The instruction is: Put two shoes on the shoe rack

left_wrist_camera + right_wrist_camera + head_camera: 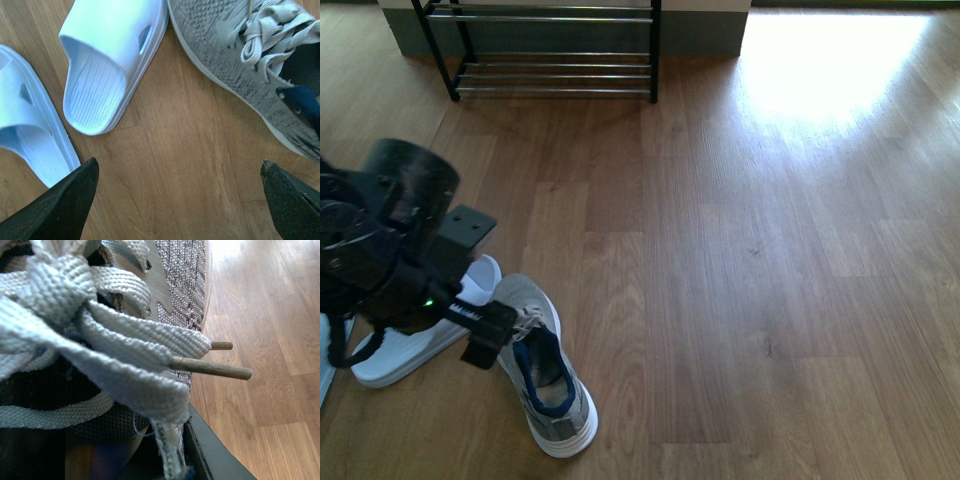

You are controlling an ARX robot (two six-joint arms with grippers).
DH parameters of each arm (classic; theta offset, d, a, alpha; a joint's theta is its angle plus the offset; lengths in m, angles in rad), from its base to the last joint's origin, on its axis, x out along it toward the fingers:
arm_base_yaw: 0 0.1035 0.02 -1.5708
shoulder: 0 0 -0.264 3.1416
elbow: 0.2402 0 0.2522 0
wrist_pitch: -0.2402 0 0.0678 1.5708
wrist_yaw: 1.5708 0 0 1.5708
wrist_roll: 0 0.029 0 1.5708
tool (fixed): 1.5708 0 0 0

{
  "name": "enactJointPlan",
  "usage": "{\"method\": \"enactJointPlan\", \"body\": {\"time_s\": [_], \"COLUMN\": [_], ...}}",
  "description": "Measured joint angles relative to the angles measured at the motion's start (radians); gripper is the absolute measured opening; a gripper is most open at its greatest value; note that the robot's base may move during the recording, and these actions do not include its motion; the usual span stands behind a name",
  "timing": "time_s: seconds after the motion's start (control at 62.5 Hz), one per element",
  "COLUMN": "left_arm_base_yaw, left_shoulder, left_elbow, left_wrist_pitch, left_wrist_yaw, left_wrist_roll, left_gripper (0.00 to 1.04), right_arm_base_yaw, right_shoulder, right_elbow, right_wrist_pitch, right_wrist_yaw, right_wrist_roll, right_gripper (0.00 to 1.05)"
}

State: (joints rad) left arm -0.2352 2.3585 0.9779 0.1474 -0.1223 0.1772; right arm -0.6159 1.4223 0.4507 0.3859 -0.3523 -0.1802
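— On the wooden floor (770, 250), close in front of the robot, lies one grey sneaker (548, 385). Do you see how it points?

— Yes. Its toe looks toward the shoe rack (555, 70) and its heel toward the robot, so the long axis runs almost straight ahead, a little slanted. The rack stands well apart, at the far end.

— Which arm is nearer?

— The left one. In the front view the left gripper (180, 185) hangs just beside the sneaker, and the sneaker is on its right side. The jaws stand wide apart and hold nothing. Between the dark fingertips (75, 195) I see only bare boards.

— So the coming move, I think, must bring the jaws to the right, over the collar.

— I judge so too. Otherwise they come down nearer to the white slipper (110, 60) on the other side, with a second slipper (25, 130) next to it.

— How does the sneaker look?

— Grey knit upper, thick white sole, navy lining, light grey laces (270, 30) tied. It stands upright on its sole.

— And the other sneaker (170, 285)?

— It fills the right wrist view, very close, its lace knot (55, 290) before the lens. The right gripper (205, 455) shows only one dark finger, right against the shoe's edge. It is clamped.
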Motion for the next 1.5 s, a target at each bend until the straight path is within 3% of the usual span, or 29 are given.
{"method": "enactJointPlan", "body": {"time_s": [0.208,0.528,0.64,0.895,1.247,1.503], "left_arm_base_yaw": [-0.133,-0.254,-0.285,-0.27,-0.18,-0.203], "left_shoulder": [0.071,0.166,0.204,0.207,0.076,0.076], "left_elbow": [0.136,0.272,0.291,0.282,0.183,0.161], "left_wrist_pitch": [-0.08,-0.167,-0.21,-0.195,-0.141,-0.147], "left_wrist_yaw": [-0.036,-0.035,-0.093,-0.126,-0.085,-0.085], "left_wrist_roll": [-0.028,-0.156,-0.202,-0.223,-0.338,-0.409], "left_gripper": [0.95,0.95,0.95,0.95,0.95,0.95], "right_arm_base_yaw": [0.0,0.0,0.0,0.0,0.0,0.0], "right_shoulder": [0.0,0.0,0.0,0.0,0.0,0.0], "right_elbow": [0.0,0.0,0.0,0.0,0.0,0.0], "right_wrist_pitch": [0.0,0.0,0.0,0.0,0.0,0.0], "right_wrist_yaw": [0.0,0.0,0.001,-0.002,0.0,0.0], "right_wrist_roll": [0.0,0.0,0.0,0.0,0.0,0.0], "right_gripper": [0.03,0.03,0.03,0.03,0.03,0.03]}}
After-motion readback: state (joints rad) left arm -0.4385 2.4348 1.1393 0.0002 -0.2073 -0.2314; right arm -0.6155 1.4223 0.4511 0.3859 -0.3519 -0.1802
